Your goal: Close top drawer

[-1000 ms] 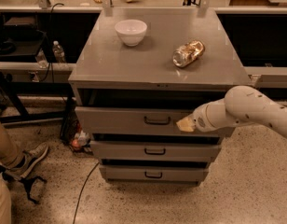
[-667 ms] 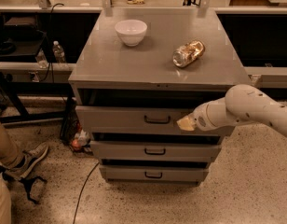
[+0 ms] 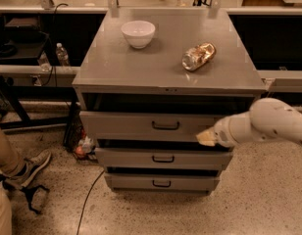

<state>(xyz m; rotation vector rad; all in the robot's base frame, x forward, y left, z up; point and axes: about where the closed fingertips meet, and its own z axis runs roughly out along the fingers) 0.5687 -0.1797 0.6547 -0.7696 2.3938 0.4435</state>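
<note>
While the top drawer [image 3: 126, 125] stands partly pulled out of the grey cabinet, a dark gap shows between its front panel and the worktop [image 3: 141, 72] edge above. It's the uppermost of three, with the tallest front and a small black handle [image 3: 165, 126] at centre.

Gripper [image 3: 206, 137] is at the right end of that front panel, low, near its bottom edge, with the pale tip pointing left. It looks to be against the panel, well right of the handle. Released or clenched: cannot tell from this view. The white arm [image 3: 268, 124] comes in from the right edge of the frame.

Middle drawer [image 3: 126, 156] and bottom drawer [image 3: 131, 181] sit below. Both are shorter-fronted, each with a dark gap above it.

On the worktop:
- white bowl [image 3: 138, 33], upright, back left of centre
- crumpled shiny gold item [image 3: 198, 56] lying on its side, right of the bowl and well apart from it

Left of the cabinet:
- plastic water bottle [image 3: 62, 55] on a low shelf
- someone's shoe [image 3: 28, 166] and tan trouser leg on the speckled floor
- dark cable [image 3: 87, 199] running across the floor toward the cabinet's base
</note>
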